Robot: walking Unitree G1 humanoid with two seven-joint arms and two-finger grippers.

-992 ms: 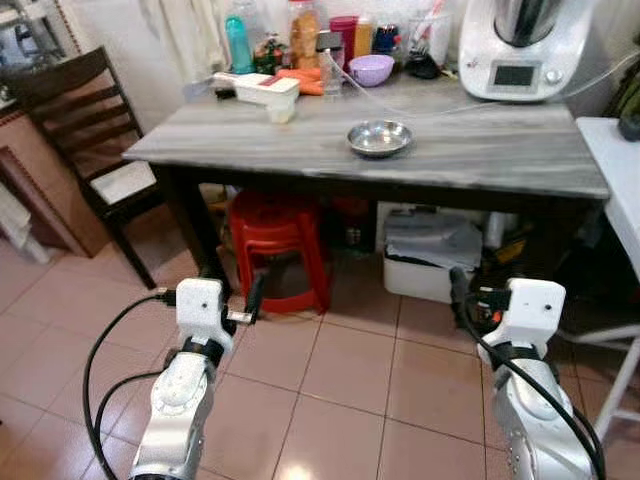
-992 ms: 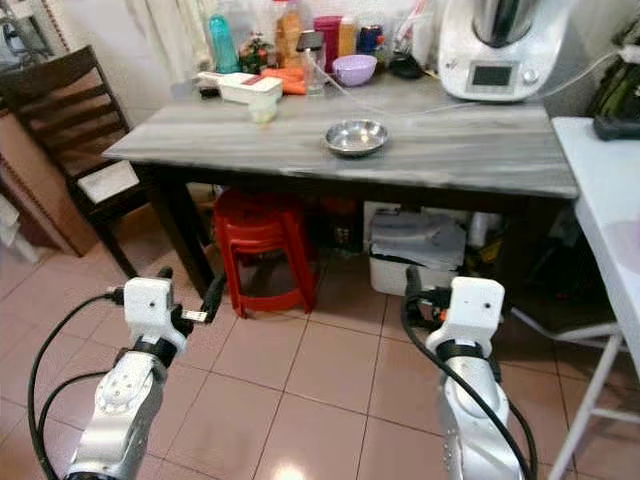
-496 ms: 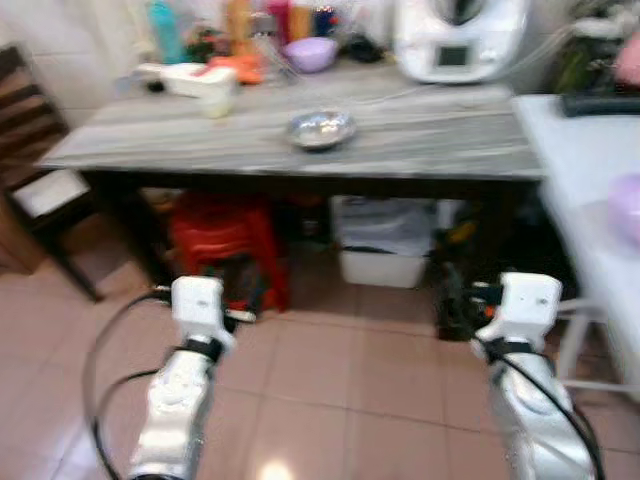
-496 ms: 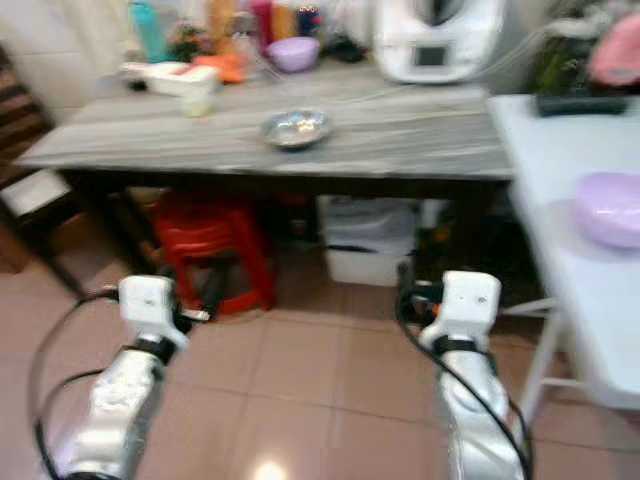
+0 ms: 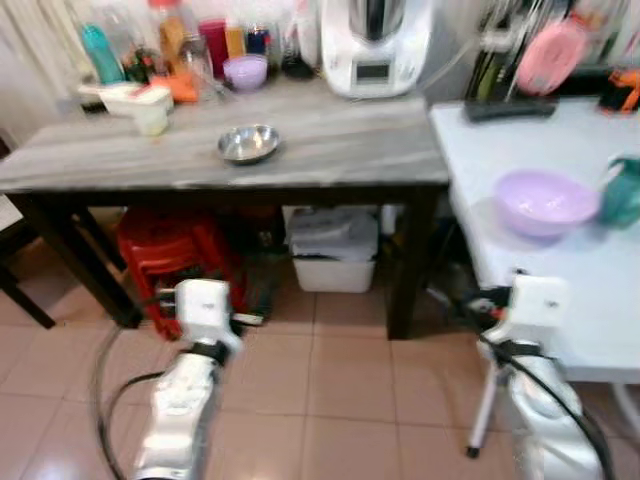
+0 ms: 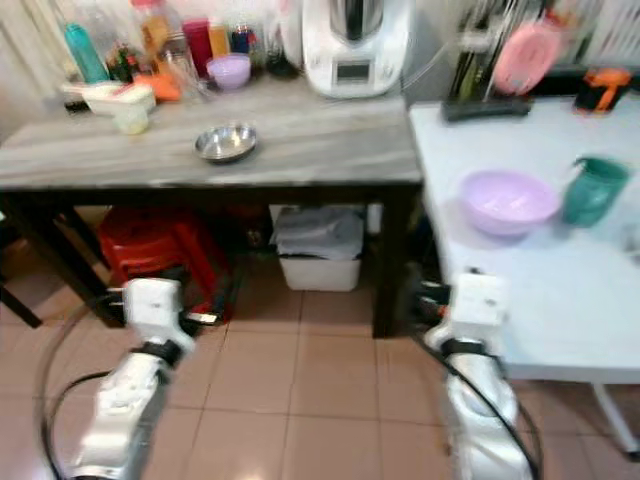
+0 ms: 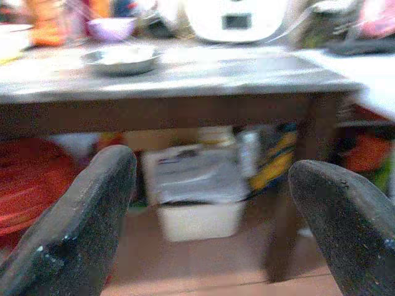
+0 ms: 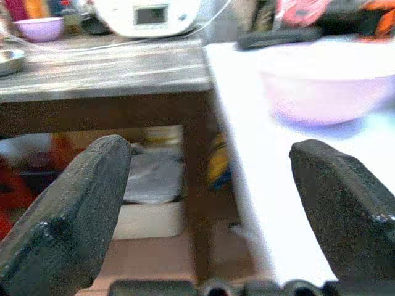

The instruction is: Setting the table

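While nothing is yet carried, both grippers hang a little above table height. Left gripper spread wide with bare space between its fingers, aimed under the grey wooden table toward a white storage bin. Right gripper equally wide apart and empty, pointed at the near corner of the white table.

Outward from the grippers, in the head views: at 12 o'clock, the grey wooden table, with a small steel bowl sitting alone near its front edge. Farther back at 11 o'clock, a clutter of bottles and jars, a small lilac bowl and a white container. At 12 to 1 o'clock, a white kitchen machine against the wall. Under the table, a red plastic stool and the bin.

At 2 o'clock, the white table, bearing a larger lilac bowl, a teal cup just beside it, and a dark flat object at the far edge, too blurred to name. Behind it, a round pink object, probably a fan.

Judged from this: barely begun. No place laid, no cutlery visible. Still to do: approach, pick up dishes, arrange them on one table.
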